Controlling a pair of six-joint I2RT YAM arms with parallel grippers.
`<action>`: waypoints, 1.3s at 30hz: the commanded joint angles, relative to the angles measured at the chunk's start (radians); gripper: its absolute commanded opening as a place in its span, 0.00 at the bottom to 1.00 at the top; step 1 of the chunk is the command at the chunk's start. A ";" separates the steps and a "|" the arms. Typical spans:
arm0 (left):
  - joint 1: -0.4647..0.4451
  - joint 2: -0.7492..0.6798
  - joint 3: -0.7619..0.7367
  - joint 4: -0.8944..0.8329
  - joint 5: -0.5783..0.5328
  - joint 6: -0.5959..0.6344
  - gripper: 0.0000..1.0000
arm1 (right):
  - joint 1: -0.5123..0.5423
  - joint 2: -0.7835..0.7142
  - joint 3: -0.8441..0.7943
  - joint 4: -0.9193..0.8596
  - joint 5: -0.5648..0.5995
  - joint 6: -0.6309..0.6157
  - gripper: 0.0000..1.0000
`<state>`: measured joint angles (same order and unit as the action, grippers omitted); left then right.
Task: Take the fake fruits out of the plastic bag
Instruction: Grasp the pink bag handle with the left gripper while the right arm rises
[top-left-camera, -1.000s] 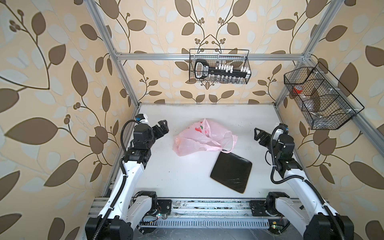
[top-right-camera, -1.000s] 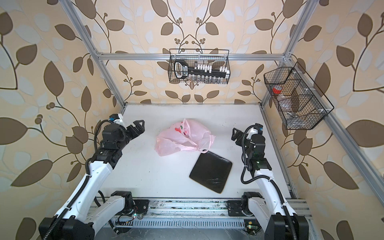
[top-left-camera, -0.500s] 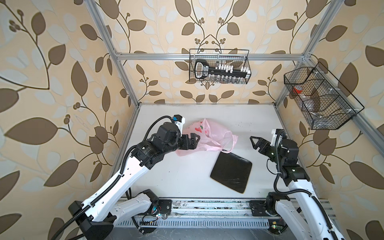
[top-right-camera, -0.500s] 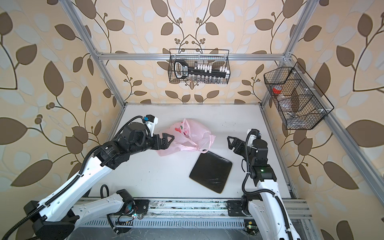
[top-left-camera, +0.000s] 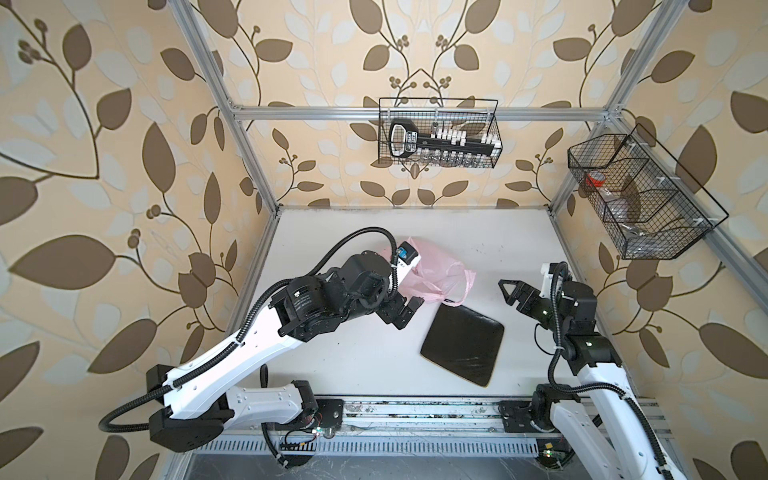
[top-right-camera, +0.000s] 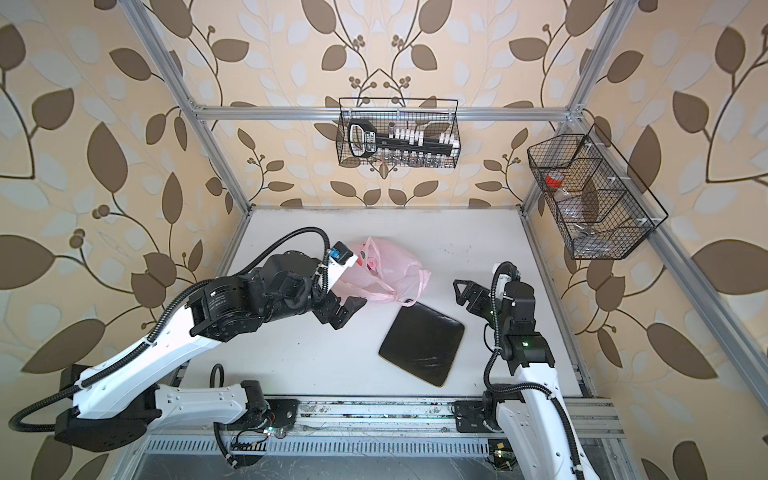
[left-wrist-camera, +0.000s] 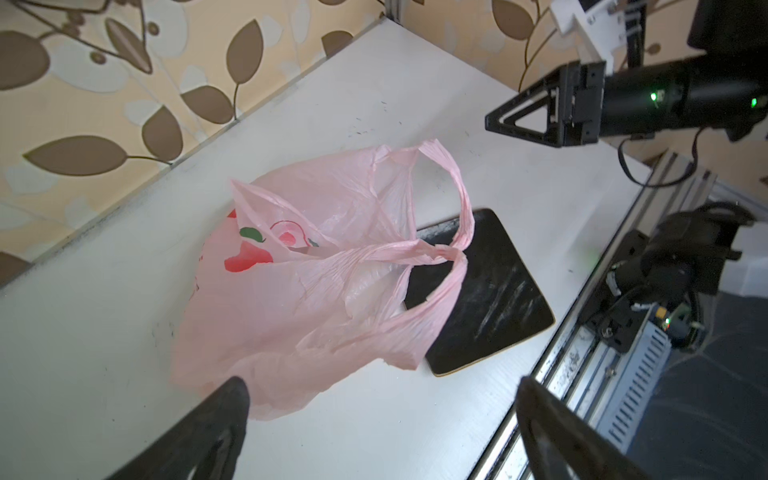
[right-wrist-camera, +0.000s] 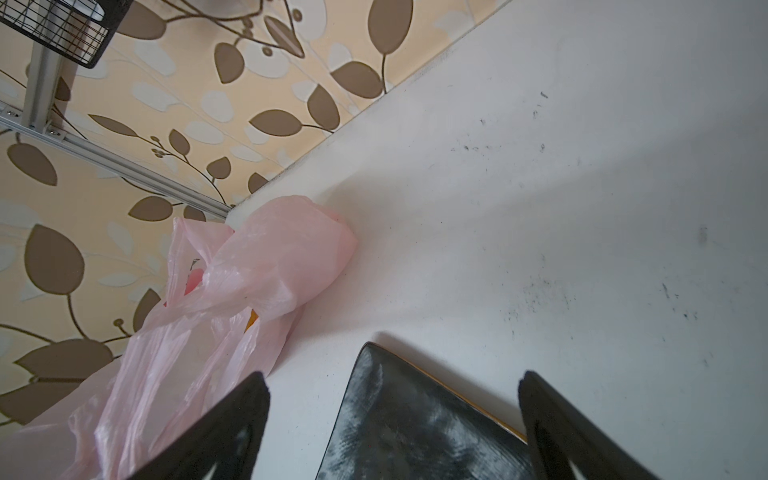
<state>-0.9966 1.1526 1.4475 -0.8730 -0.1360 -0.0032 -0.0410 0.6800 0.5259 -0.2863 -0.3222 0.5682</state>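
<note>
Both hands spread, left hand beside plastic bag, right hand near black plate

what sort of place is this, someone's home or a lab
Probably a robot lab cell, not a home: an aluminium frame around wallpaper panels, and a left arm and right arm mounted along a rail.

No lettering is legible, not even on the plastic bag.

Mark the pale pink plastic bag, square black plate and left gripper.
pale pink plastic bag (left-wrist-camera: 291, 307): left wrist view, crumpled body.
square black plate (left-wrist-camera: 490, 291): left wrist view, centre.
left gripper (left-wrist-camera: 382, 380): left wrist view, between fingertips.
</note>
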 joint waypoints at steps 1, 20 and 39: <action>-0.025 0.051 0.056 -0.059 0.069 0.198 0.99 | 0.003 -0.016 0.033 -0.028 -0.016 -0.020 0.94; -0.069 0.467 0.346 -0.234 -0.074 0.374 0.64 | 0.004 -0.049 0.020 -0.030 -0.038 -0.015 0.95; -0.068 -0.090 -0.339 0.559 -0.499 -0.296 0.00 | 0.007 -0.064 0.129 -0.089 -0.063 -0.056 0.89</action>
<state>-1.0611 1.1423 1.1893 -0.5201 -0.5602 -0.0536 -0.0399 0.6003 0.6010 -0.3584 -0.3553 0.5404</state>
